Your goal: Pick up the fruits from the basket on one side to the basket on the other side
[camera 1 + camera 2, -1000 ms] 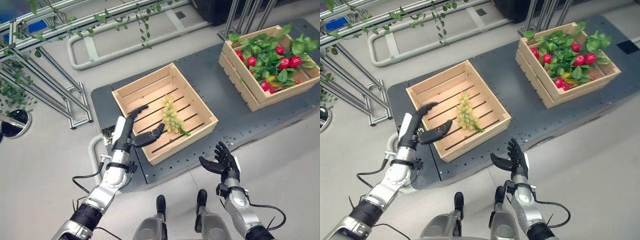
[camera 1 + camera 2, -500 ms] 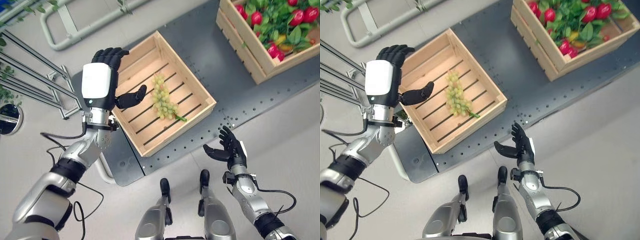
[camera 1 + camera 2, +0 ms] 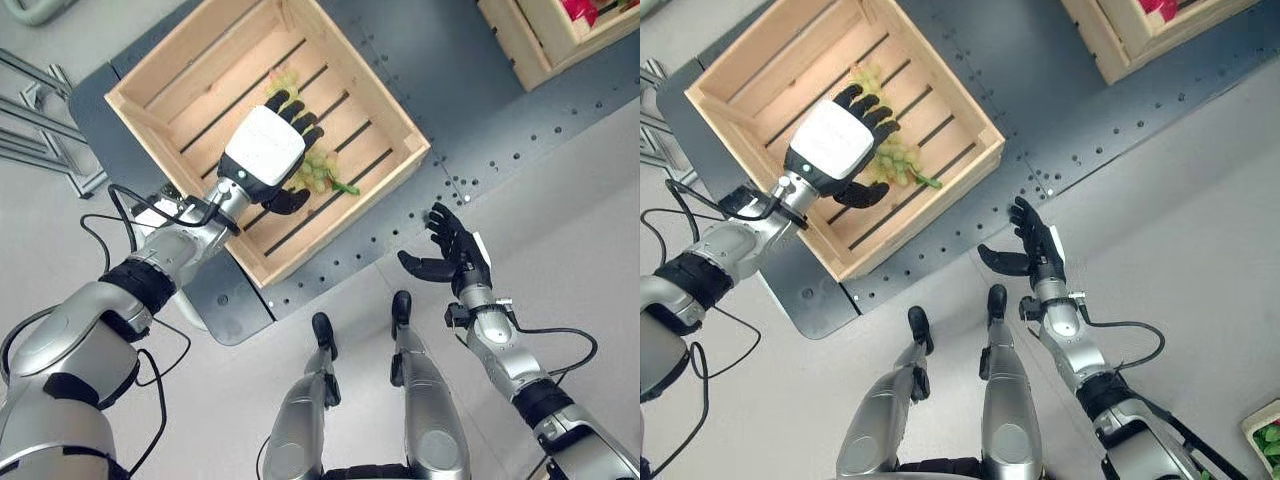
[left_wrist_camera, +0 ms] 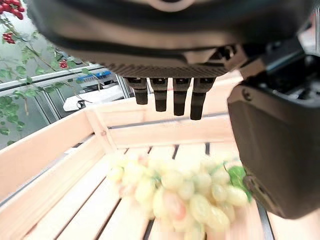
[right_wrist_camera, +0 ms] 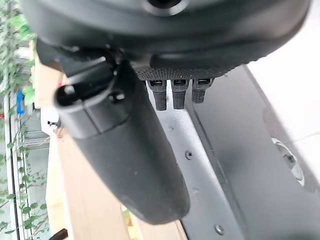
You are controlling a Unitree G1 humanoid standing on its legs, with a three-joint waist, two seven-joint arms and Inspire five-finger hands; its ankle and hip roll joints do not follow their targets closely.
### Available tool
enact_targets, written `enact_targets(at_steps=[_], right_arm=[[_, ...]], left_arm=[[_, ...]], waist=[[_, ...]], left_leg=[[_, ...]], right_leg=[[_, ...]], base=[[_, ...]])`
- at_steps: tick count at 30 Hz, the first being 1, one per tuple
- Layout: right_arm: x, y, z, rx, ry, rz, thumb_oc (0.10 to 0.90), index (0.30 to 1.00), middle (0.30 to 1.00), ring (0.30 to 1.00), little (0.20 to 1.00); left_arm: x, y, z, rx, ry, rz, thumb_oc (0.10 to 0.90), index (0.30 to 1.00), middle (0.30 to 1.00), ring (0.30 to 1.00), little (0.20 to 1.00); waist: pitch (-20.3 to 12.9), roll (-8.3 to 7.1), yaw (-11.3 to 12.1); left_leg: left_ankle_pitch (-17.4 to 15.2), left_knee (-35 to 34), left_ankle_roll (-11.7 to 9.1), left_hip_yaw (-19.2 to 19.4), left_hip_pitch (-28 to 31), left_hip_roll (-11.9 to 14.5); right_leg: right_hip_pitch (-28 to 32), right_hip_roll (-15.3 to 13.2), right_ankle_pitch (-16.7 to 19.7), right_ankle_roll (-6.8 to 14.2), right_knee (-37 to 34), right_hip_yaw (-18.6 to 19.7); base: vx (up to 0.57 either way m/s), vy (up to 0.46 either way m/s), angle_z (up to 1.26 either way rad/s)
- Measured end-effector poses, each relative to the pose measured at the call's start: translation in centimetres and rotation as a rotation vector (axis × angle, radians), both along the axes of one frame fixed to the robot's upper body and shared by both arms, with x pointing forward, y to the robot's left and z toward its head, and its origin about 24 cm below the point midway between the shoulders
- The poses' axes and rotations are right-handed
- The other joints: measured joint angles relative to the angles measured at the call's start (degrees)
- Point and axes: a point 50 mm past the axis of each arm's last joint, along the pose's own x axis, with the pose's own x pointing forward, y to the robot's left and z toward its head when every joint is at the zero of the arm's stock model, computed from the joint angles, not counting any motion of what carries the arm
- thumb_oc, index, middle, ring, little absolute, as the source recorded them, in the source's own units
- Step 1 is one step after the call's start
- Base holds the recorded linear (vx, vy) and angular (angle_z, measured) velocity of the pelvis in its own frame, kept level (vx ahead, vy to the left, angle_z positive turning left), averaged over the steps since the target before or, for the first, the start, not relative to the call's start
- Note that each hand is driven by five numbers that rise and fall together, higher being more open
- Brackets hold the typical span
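Over the wooden crate (image 3: pixel 150 85) my left hand (image 3: pixel 262 150) hovers with fingers relaxed above the grapes (image 4: pixel 175 192), ready to grasp; my right hand (image 3: pixel 455 258) waits open.

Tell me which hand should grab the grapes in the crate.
Left. The left hand hangs open directly above the grapes inside the wooden crate. The right hand sits open off the platform, apart from the crate.
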Motion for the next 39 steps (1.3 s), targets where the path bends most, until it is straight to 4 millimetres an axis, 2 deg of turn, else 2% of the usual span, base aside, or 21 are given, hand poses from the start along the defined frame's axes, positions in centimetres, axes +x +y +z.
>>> enact_targets(at_steps=[9,13,16,19,24,29,39], right_arm=[[0.1,0.2,0.1,-0.003,0.000,0.007,0.800,0.900,0.900,0.900,0.900],[0.3,0.3,0.4,-0.003,-0.009,0.010,0.800,0.900,0.900,0.900,0.900],[0.4,0.4,0.5,-0.002,-0.014,0.012,0.800,0.900,0.900,0.900,0.900],[0.5,0.4,0.6,0.003,-0.015,0.014,0.800,0.900,0.900,0.900,0.900],[0.5,0.6,0.6,0.001,-0.015,0.023,0.800,0.900,0.900,0.900,0.900],[0.5,1.3,0.5,0.009,-0.016,0.040,0.800,0.900,0.900,0.900,0.900],[0.6,1.9,0.5,0.057,-0.016,0.046,0.800,0.900,0.900,0.900,0.900]], left_arm=[[0.5,-0.2,0.5,0.222,-0.025,0.026,0.800,0.900,0.900,0.900,0.900],[0.9,-0.9,2.2,0.321,-0.066,0.031,0.800,0.900,0.900,0.900,0.900],[1.0,-0.6,3.9,0.362,-0.094,0.069,0.800,0.900,0.900,0.900,0.900],[1.2,-0.8,4.6,0.397,-0.112,0.084,0.800,0.900,0.900,0.900,0.900],[1.2,-0.5,5.7,0.412,-0.175,0.125,0.800,0.900,0.900,0.900,0.900],[1.3,0.4,7.0,0.407,-0.261,0.182,0.800,0.900,0.900,0.900,0.900],[1.2,1.2,8.7,0.381,-0.356,0.247,0.800,0.900,0.900,0.900,0.900]], waist=[[0.1,-1.22,-0.2],[0.1,-2.06,-0.2],[0.1,-3.08,-0.3],[0.1,-3.27,-0.4],[0.1,-4.16,-0.6],[0.0,-5.78,-1.3],[0.0,-5.92,-1.5]], left_leg=[[0.6,1.7,-0.2,-0.5,-5.5,0.4],[0.5,1.7,-0.1,-0.4,-6.2,0.6],[0.5,2.1,-0.1,-0.4,-7.5,0.6],[0.4,2.4,0.0,-0.4,-7.8,0.7],[0.4,3.1,0.0,-0.5,-9.4,0.7],[0.2,4.2,0.2,-0.2,-10.7,0.9],[-0.3,6.3,0.5,-0.2,-13.3,0.9]], right_leg=[[-5.2,0.2,0.2,-0.4,1.6,-0.2],[-5.8,0.2,0.2,-0.4,1.6,-0.5],[-6.8,0.1,0.2,-0.4,1.7,-0.8],[-6.8,0.1,0.2,-0.4,1.7,-1.0],[-8.1,0.1,0.2,-0.5,1.8,-1.0],[-8.7,0.1,0.2,-0.6,2.1,-1.1],[-10.6,-0.1,0.3,-0.6,2.8,-1.0]], base=[[-0.01,-0.008,0.03],[0.00,0.000,0.01],[0.00,-0.004,0.01],[0.01,-0.005,0.04],[0.01,-0.008,0.02],[0.01,-0.010,0.03],[0.00,0.000,0.00]])
